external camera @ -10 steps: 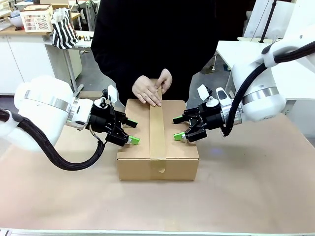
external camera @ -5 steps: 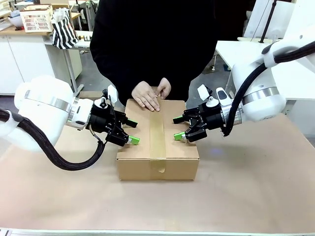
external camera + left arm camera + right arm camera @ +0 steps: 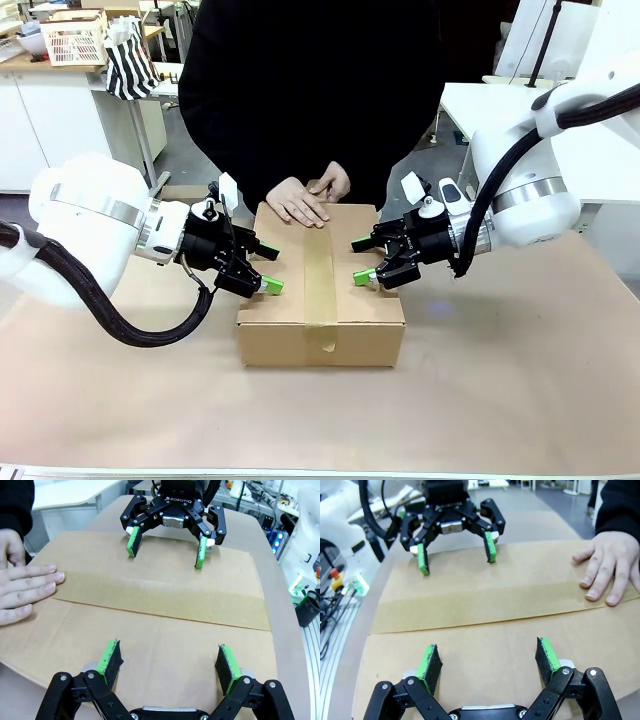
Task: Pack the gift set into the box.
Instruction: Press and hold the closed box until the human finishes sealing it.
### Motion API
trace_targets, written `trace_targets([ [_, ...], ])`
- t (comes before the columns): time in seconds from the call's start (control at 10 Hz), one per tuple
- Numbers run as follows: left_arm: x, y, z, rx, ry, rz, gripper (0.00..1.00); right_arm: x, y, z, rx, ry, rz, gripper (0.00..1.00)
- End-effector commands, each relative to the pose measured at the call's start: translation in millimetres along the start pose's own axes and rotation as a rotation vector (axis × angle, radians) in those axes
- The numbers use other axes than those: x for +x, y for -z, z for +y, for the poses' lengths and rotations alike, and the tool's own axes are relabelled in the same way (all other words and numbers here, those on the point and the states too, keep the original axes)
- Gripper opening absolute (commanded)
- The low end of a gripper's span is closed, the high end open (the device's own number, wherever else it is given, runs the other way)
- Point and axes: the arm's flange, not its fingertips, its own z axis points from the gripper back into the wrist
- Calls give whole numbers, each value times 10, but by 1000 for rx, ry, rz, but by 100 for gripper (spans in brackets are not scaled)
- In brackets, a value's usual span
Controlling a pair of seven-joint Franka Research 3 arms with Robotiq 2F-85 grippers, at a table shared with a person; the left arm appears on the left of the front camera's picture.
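Fingers of both grippers, left (image 3: 266,270) and right (image 3: 362,261), are spread and empty, pressing the flaps of the box (image 3: 321,288) beneath them. Person's hands (image 3: 298,203) smooth the tape (image 3: 319,268) between them; steady downward pressure matters. Gift set presumably inside.

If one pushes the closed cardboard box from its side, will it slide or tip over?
The box probably slides: it is low, wide and flat on the table. Its taped corrugated top looks fairly stiff. Its weight cannot be judged.
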Motion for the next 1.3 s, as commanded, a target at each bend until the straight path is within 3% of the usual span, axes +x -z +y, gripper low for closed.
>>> trace_targets([
  [0.0,-20,-3,-14,-9,-4,-4,100,-19,29,22,-14,-17,-14,100],
  [1.2,-20,-3,-14,-9,-4,-4,100,-19,29,22,-14,-17,-14,100],
])
